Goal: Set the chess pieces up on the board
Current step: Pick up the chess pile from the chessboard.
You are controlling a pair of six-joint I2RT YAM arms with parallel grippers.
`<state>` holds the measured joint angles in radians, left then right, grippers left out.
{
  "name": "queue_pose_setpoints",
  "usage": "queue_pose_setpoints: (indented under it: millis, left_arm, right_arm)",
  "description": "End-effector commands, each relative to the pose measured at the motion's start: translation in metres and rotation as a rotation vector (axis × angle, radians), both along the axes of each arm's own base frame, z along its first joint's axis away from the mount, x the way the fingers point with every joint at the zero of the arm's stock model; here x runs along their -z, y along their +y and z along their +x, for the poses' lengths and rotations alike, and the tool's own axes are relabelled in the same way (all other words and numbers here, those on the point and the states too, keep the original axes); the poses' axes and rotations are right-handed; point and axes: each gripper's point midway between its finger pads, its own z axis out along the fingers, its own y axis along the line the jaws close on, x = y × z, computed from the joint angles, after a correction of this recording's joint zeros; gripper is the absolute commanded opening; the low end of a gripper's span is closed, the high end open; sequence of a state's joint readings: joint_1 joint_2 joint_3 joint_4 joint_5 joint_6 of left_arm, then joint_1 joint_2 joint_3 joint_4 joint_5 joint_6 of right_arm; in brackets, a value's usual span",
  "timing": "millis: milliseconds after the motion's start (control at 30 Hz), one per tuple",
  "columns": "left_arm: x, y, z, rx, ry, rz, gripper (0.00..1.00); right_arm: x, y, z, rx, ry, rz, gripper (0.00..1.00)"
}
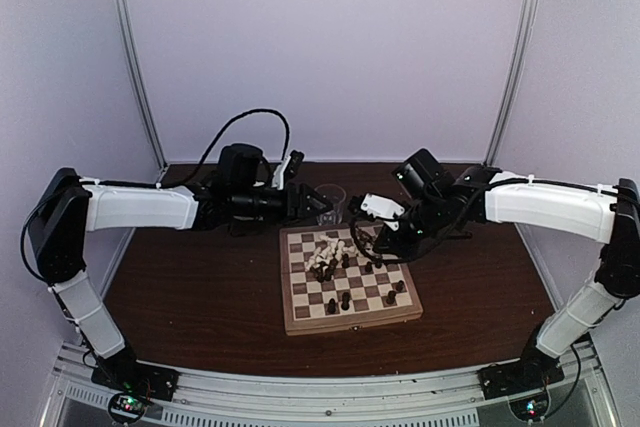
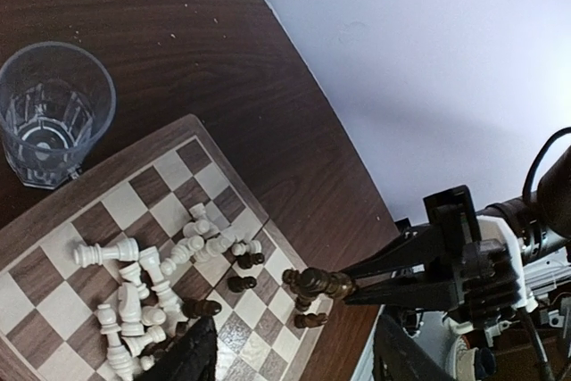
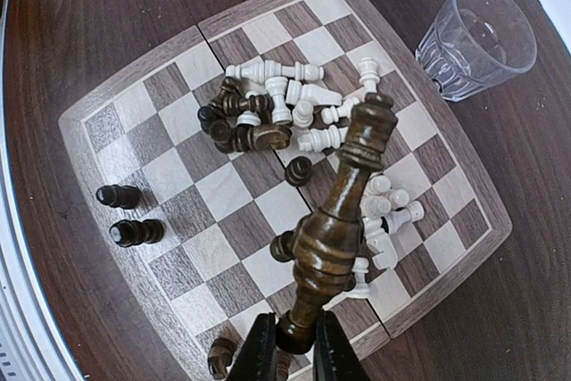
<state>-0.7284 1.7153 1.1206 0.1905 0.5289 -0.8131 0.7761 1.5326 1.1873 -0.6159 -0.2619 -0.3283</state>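
The board (image 1: 350, 322) lies mid-table; it also shows in the left wrist view (image 2: 53, 220) and the right wrist view (image 3: 116, 104). Cream-white pieces (image 3: 285, 100) and dark pieces (image 3: 241, 131) lie heaped and toppled near its middle. A few dark pieces (image 3: 134, 232) sit alone near one edge. My right gripper (image 3: 294, 345) is shut on the base of a tall dark piece (image 3: 343, 211) and holds it tilted above the board; the left wrist view shows this piece too (image 2: 326, 285). My left gripper (image 2: 294, 372) is open and empty, hovering over the board's far side by the glass.
A clear plastic glass (image 1: 330, 202) stands on the dark tabletop just beyond the board's far edge; it also shows in both wrist views (image 2: 53, 113) (image 3: 477, 37). White walls enclose the table at the back and sides.
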Motion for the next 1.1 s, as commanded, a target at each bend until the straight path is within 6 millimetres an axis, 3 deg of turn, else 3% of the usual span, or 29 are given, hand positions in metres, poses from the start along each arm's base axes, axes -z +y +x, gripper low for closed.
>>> queue_pose_setpoints:
  millis: [0,100,233,567,1067]
  left_arm:
    - [-0.020,-0.015,0.002,0.008,0.037,-0.071,0.57]
    - [0.001,-0.015,0.005,-0.033,0.153,-0.018,0.53]
    - [0.011,-0.019,0.007,-0.040,0.211,-0.042,0.52]
    - [0.012,-0.036,0.003,0.024,0.238,-0.078,0.43]
    - [0.009,-0.055,-0.009,0.110,0.271,-0.118,0.22]
  right_arm:
    - [-0.009,0.012,0.006,-0.038,-0.001,0.026,0.04]
    - [-0.009,0.016,0.008,-0.041,0.009,0.026,0.05]
    - [-0.011,0.020,0.009,-0.049,0.016,0.034,0.05]
    - [-0.007,0.023,0.009,-0.056,0.039,0.028,0.06]
    - [-0.006,0.022,0.010,-0.048,0.032,0.024,0.06]
